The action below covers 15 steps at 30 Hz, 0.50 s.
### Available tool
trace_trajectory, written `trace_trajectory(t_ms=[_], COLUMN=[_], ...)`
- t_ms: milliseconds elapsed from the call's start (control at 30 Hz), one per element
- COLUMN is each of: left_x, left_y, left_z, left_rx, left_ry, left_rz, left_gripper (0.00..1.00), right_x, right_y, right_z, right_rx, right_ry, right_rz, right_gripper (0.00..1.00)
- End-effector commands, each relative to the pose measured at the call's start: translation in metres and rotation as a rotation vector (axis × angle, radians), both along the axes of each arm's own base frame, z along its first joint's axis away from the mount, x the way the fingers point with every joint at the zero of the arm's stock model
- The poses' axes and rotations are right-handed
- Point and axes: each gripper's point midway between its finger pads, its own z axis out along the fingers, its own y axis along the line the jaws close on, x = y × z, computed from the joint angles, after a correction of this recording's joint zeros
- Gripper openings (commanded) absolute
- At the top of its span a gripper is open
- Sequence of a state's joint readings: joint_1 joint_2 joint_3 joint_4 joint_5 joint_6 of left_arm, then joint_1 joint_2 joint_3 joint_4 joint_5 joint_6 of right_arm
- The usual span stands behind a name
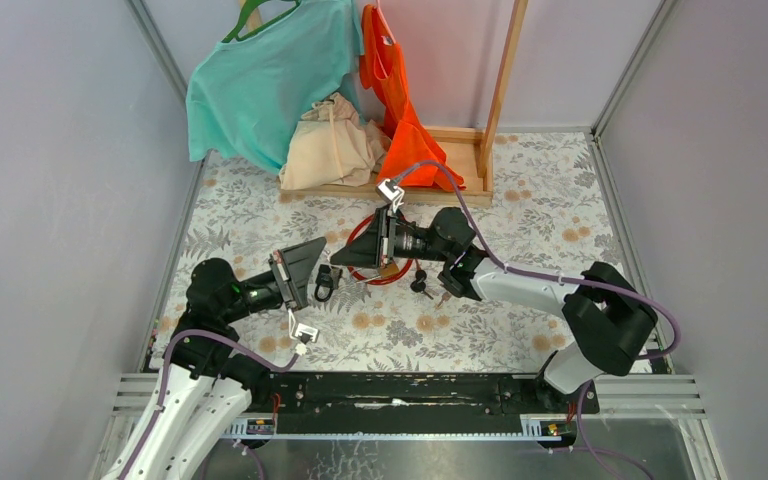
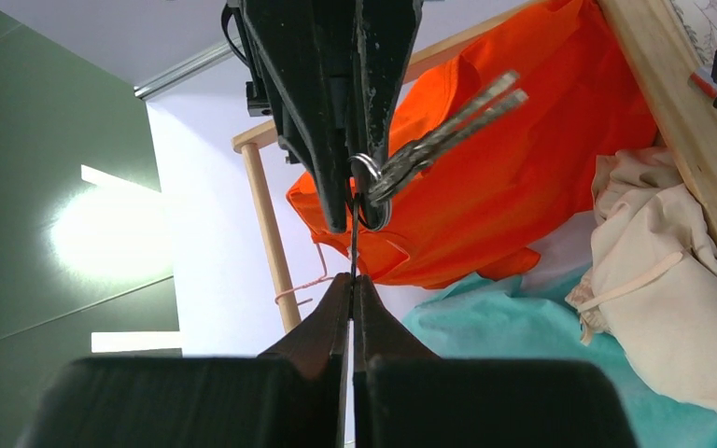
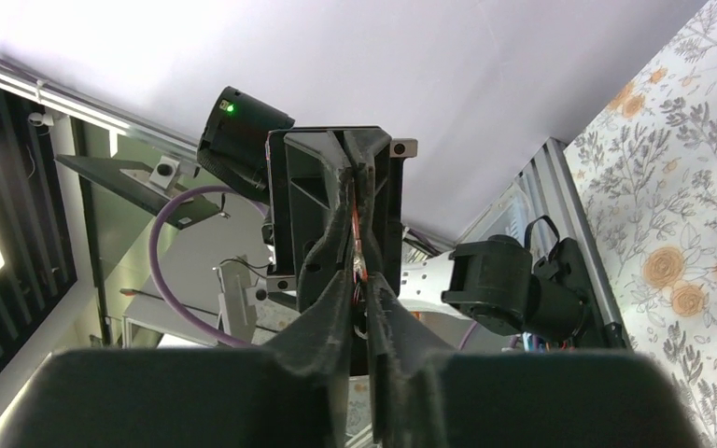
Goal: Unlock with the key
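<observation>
left gripper (image 2: 352, 285): fingers pressed flat together, pinching the key (image 2: 354, 245). Its own wrist cam only gets the key edge-on, a thin dark sliver poking out of the tips.
right gripper (image 3: 361, 280): nose to nose with the left one, fingers nearly together with just a slit around that same sliver. Whether it's actually biting on it, can't tell tbh.
why tip to tip: my guess is a handover or regrip. One arm steadies the key so the other can take it at an angle that suits a keyhole.
where the key is: up in the air between the two sets of tips, over the middle of the floral table (image 1: 520, 310), and not in any lock.
how the key looks: thin and flat, with a coppery glint between the fingers in the right wrist view. A key ring (image 2: 364, 161) sits at the right gripper's tips with silver keys (image 2: 448, 121) sticking out sideways, so it's a bunch, and I'd expect the spares to flop around.
lock: a small black padlock (image 1: 326, 281), or what looks like one, lies on the table just beside the left gripper. A red cable (image 1: 359, 231) loops below the right gripper. Can't make out a keyhole.
also: a couple of dark-headed keys (image 1: 421, 284) lie loose near the right arm's wrist.
progress: early I'd say, nothing inserted.
</observation>
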<state>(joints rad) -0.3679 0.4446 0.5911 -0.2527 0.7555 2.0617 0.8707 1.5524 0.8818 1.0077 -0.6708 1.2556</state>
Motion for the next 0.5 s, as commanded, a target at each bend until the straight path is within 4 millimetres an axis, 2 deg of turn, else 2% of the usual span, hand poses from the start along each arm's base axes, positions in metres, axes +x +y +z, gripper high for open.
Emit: trace_trajectory(t_ms=[0, 67, 233, 267, 333, 367, 433, 467], left_x=[0.001, 0.0, -0.001, -0.002, -0.002, -0.002, -0.001, -0.001], left_y=[0.002, 0.002, 0.003, 0.003, 0.002, 0.003, 0.003, 0.003], left_z=[0.016, 0.016, 0.014, 0.014, 0.014, 0.014, 0.015, 0.016], left_rx=[-0.021, -0.019, -0.002, 0.0, -0.001, 0.0, 0.0, -0.001], left_ry=[-0.086, -0.093, -0.125, -0.128, -0.129, -0.13, -0.131, -0.133], left_rz=[0.019, 0.019, 0.02, 0.019, 0.017, 0.02, 0.021, 0.022], left_gripper=[0.0, 0.0, 0.0, 0.0, 0.0, 0.0, 0.0, 0.0], right_x=[-0.002, 0.001, 0.007, 0.008, 0.008, 0.009, 0.011, 0.012], right_y=[0.001, 0.0, -0.003, -0.002, 0.0, 0.0, 0.001, 0.002], right_z=[0.033, 0.033, 0.035, 0.036, 0.037, 0.037, 0.034, 0.033], right_rx=[0.108, 0.112, 0.13, 0.134, 0.135, 0.135, 0.128, 0.126], right_ry=[-0.054, -0.036, 0.012, 0.015, 0.017, 0.017, 0.025, 0.028], right_rz=[-0.012, -0.038, -0.076, -0.075, -0.068, -0.069, -0.075, -0.08], right_gripper=[0.08, 0.0, 0.0, 0.09, 0.41, 0.48, 0.51, 0.48])
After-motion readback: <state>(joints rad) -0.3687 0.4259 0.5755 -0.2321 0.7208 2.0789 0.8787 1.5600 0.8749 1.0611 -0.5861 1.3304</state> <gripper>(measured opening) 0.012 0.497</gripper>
